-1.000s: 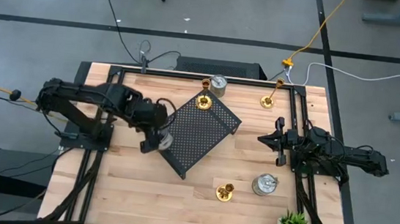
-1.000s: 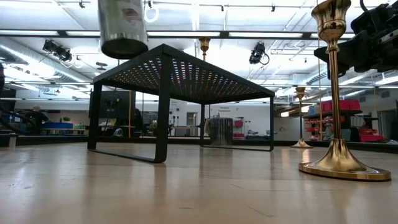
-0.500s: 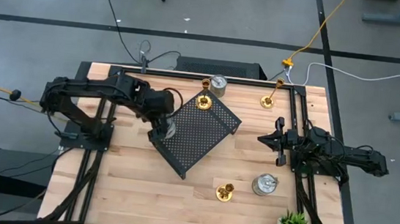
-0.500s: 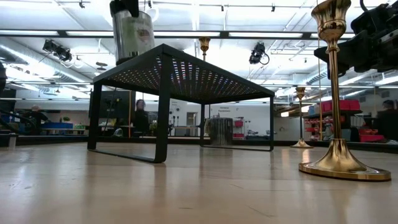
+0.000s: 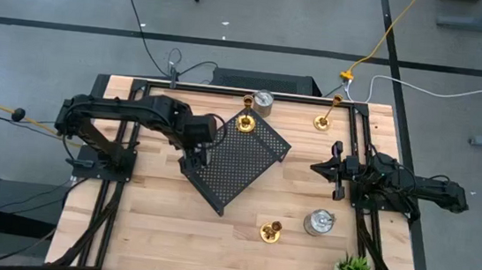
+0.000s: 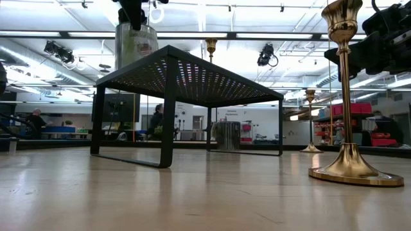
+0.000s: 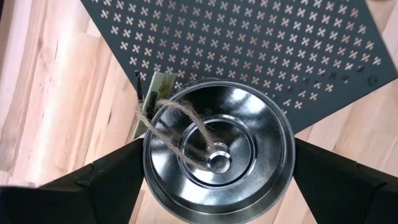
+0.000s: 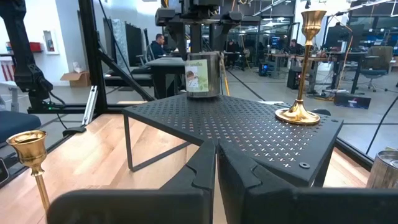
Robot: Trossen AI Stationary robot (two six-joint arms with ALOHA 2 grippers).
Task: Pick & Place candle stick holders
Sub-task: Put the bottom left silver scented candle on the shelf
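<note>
Left claw (image 5: 199, 151) carried further right since earlier frame, now over left corner of black perforated tray (image 5: 247, 167); silver holder (image 7: 217, 149) brought from beside tray edge onto its top. Holder gripped between claw fingers (image 7: 106, 180), one on each side, twine and tag at rim. Right claw (image 5: 333, 170) parked at right of counter (image 5: 153, 224), fingers closed, empty.

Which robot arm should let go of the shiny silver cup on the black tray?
The left. Its gripper already holds the silver holder on the tray's edge, so it probably only has to let go. The right gripper waits shut, off to the side.
</note>
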